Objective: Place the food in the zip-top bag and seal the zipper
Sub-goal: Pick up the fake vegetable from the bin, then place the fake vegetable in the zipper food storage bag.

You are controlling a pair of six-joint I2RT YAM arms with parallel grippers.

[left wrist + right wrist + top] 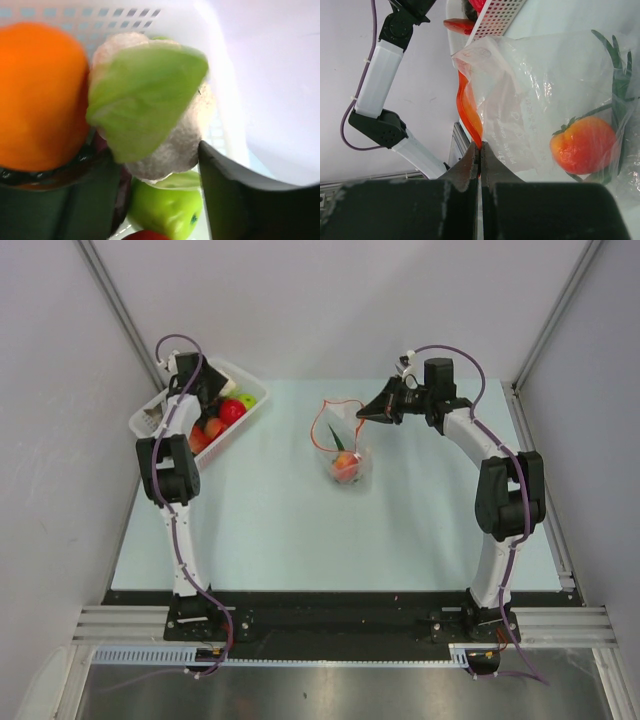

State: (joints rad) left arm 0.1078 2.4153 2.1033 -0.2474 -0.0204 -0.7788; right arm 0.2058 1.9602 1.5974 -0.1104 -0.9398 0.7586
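The white basket point(148, 417) sits at the far left corner of the worktop point(300, 540). The left tool point(150, 150) is down inside it, released, with its dark fingers point(240, 200) spread wide. Between them lies a white cauliflower point(175, 145) with a pale green leaf. An orange point(40, 95) lies against the cauliflower on one side, and a green apple point(167, 210) lies just below it. Whether the fingers touch the cauliflower cannot be told. Red tomatoes point(232, 410) show at the basket's right end in the top view.

The zip-top bag point(342, 443) lies on the worktop well to the right of the basket, its mouth gaping. The right tool point(479, 150) is clenched on the zipper point(465, 107) at the side of the mouth away from the basket. In the bag's closed end lies a red-orange fruit point(582, 145) with green leaves. A red chili point(457, 24) pokes out by the basket's corner.
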